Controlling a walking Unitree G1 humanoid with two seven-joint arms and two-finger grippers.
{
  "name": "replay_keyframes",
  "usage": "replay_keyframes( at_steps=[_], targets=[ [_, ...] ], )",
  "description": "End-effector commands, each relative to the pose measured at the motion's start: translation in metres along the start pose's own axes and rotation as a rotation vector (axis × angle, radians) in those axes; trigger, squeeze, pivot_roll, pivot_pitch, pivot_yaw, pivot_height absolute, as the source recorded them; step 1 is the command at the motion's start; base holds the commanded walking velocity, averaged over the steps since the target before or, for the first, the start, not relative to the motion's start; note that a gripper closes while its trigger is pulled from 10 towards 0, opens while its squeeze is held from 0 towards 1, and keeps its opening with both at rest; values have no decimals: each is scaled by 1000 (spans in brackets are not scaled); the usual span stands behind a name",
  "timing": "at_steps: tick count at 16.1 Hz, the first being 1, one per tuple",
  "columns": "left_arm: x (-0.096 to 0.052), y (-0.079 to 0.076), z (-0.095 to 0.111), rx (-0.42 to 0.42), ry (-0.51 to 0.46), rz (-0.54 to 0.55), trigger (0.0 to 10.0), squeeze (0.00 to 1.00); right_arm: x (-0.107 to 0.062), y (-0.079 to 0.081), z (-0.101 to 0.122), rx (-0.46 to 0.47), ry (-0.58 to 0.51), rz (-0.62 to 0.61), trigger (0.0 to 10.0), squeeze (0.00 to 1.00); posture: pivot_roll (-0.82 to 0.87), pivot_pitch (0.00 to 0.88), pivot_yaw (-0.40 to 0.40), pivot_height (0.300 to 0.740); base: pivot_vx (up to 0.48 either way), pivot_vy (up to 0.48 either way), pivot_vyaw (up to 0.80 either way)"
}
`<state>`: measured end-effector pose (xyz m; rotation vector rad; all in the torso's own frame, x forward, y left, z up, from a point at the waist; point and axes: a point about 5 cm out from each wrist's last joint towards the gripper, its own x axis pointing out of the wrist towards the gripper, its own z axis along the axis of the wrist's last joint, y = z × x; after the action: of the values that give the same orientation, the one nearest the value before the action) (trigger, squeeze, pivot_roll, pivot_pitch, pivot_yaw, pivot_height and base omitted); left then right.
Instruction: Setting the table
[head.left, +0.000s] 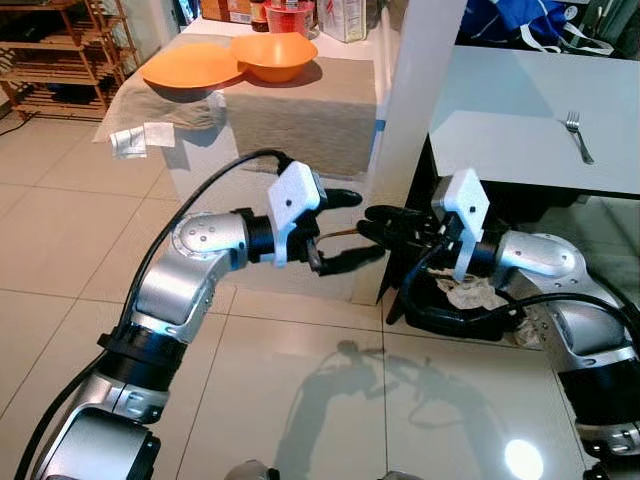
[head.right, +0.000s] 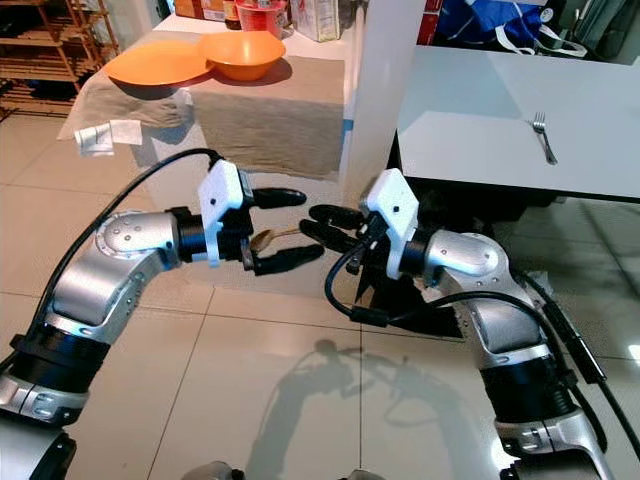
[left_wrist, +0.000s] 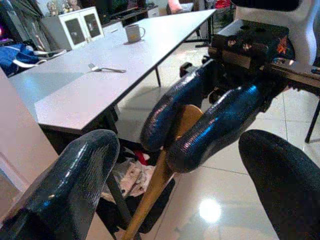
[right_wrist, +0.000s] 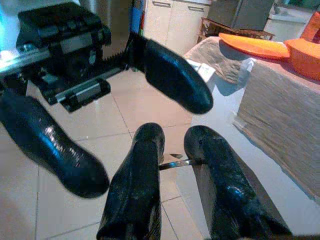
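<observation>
The table setting looked barely begun: 1 fork lay alone on the grey counter at the robot's right, with a mug far down the same surface in the left wrist view, while an orange plate and an orange bowl sat touching each other on the cloth-covered counter ahead at the left, apparently not yet carried over. Between those 2 surfaces, a little above table height, the 2 arms met in what read as a handover of a wooden-handled utensil. The right tool had its fingers pressed together on the utensil, pinching it near its far end, as the left wrist view showed with the wood running between the 2 dark fingers. The left tool stood spread wide, 1 finger above and 1 below the utensil, apparently not gripping it. The utensil's long axis ran roughly level from 1 tool toward the other, 1 wooden end reaching into the left tool's gap and the other held at the right tool; what kind of head it carried could not be made out. Placing it, the plate and the bowl remained.
</observation>
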<state>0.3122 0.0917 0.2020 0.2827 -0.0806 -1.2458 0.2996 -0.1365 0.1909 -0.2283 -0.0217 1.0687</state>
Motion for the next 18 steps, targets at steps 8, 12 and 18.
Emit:
replay_keyframes(
  at_steps=[8, 12, 18],
  targets=[
    [8, -2, -2, 37, 21, -3, 10000, 0, 0, 1, 18, 16, -83, -16, 0, 0, -60, 2, 0, 727, 0, 0, 0],
    [6, -3, -3, 38, 22, -8, 10000, 0, -1, -7, 17, -14, -87, -80, 0, 0, -55, 1, -1, 727, 0, 0, 0],
    [8, -5, -8, 37, 41, -8, 10000, 0, -3, -13, 28, -9, -123, -108, 0, 0, -60, 6, -2, 727, 0, 0, 0]
  ],
)
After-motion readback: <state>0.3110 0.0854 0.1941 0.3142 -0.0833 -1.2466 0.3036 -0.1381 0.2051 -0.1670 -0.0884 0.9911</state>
